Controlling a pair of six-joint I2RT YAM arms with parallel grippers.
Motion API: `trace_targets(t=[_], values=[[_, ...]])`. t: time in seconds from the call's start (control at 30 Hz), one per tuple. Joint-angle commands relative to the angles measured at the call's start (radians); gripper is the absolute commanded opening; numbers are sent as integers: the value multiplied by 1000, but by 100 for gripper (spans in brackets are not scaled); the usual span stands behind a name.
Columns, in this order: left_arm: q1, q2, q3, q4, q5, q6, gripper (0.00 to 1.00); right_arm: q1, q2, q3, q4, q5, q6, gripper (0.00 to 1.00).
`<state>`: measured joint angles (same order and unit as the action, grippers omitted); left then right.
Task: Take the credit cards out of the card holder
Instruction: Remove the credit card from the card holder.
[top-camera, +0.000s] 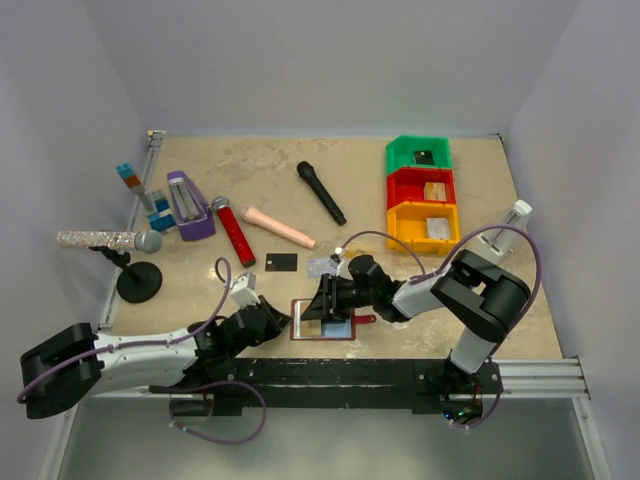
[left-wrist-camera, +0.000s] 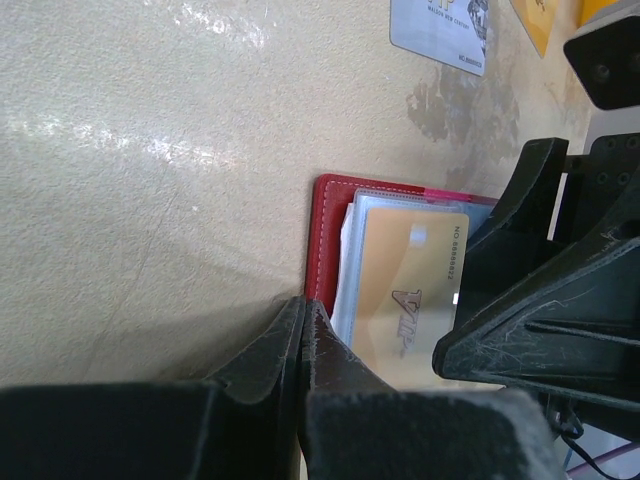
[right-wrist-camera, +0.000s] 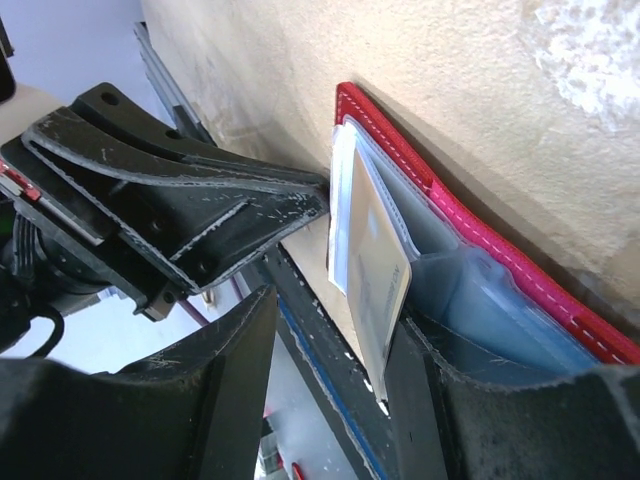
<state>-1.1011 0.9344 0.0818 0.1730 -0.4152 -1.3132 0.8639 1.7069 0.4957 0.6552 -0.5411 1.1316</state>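
Squeezed shut, the left end effector (left-wrist-camera: 303, 312) presses the edge of the card holder (left-wrist-camera: 325, 235) onto the table (left-wrist-camera: 150, 200), probably so it cannot slide, while the right end effector (right-wrist-camera: 335, 330), half wide, sits around a gold card (right-wrist-camera: 375, 270).

The left hand (top-camera: 280, 320), fingers pressed together, lies at the left edge of the card holder (top-camera: 340, 327). The right hand (top-camera: 320, 306) hangs over it, fingers parted.

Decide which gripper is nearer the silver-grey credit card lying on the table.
Right. The right gripper is over the card holder, close beside the silver-grey credit card; the left gripper is at the holder's left edge, farther off.
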Motion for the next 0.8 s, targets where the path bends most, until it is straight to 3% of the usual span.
trace_targets(t=[0.0,0.37,0.57,0.77], values=[[-8,-6,-33,-141,9,-21,0,0,-43,11,-28,7,-32,48],[-8,-221,-28,-239,-43,34,0,-3,-72,15,-124,21,-79,47],[-8,-263,-24,-17,44,158,3,-3,-61,23,-124,20,-79,47],[-8,-60,6,201,167,201,3,-3,-53,26,-118,13,-76,47]])
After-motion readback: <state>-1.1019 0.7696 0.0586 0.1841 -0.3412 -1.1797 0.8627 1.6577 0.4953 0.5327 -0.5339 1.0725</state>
